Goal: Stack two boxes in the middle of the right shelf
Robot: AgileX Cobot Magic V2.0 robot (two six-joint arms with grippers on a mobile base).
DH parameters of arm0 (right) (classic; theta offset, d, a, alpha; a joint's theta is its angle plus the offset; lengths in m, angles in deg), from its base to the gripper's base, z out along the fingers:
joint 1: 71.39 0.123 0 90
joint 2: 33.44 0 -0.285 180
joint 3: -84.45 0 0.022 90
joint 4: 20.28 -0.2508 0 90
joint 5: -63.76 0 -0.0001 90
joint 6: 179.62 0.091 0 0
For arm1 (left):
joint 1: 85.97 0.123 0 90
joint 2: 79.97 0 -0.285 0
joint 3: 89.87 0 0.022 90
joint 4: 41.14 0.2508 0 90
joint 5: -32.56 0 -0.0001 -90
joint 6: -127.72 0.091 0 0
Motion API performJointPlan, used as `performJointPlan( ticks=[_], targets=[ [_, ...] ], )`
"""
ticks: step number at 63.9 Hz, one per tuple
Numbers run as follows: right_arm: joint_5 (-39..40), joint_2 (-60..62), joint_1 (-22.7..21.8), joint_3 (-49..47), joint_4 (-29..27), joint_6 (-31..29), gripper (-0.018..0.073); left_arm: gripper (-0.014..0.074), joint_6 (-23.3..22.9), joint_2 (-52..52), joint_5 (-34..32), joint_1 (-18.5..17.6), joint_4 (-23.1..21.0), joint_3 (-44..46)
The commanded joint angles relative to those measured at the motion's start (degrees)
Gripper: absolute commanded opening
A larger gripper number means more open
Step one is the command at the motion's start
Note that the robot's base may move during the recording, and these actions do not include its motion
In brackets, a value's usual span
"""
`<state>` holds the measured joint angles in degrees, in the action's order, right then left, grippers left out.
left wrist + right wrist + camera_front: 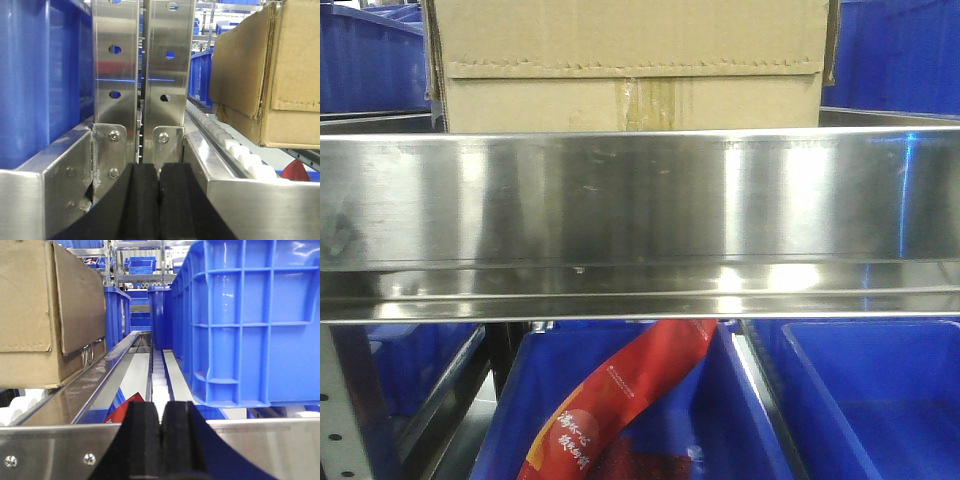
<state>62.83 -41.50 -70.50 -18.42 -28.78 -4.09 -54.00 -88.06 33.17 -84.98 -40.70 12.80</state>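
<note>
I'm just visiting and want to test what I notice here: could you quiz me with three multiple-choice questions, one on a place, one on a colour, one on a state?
1. Where does the box sit?
A. on the shelf, behind the rail
B. inside a bin
C. on the floor

2. What colour are the bins?
A. green
B. blue
C. grey

3. How are both tools, left tool and right tool?
A. wide open
B. holding a box
C. shut, empty

Answers: 1 A, the box stands just above the steel rail. 2 B, every bin is blue. 3 C, the black pads meet with nothing between.

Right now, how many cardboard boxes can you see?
1: a box on the shelf, between blue bins. A second may be hidden above the frame.
</note>
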Motion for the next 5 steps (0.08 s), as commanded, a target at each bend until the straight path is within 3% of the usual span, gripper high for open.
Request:
performJointPlan(
  ticks=[1,5],
  targets=[
    [0.9,0.3,-0.4,0.1,0.1,0.1,-0.0154,-0.0111,0.1,0.3,-1.4,0.1,-0.1,0.1],
    [0.9,0.3,-0.4,0.1,0.1,0.1,-0.0154,-0.0111,0.1,0.3,-1.4,0.1,-0.1,0.1]
  ],
)
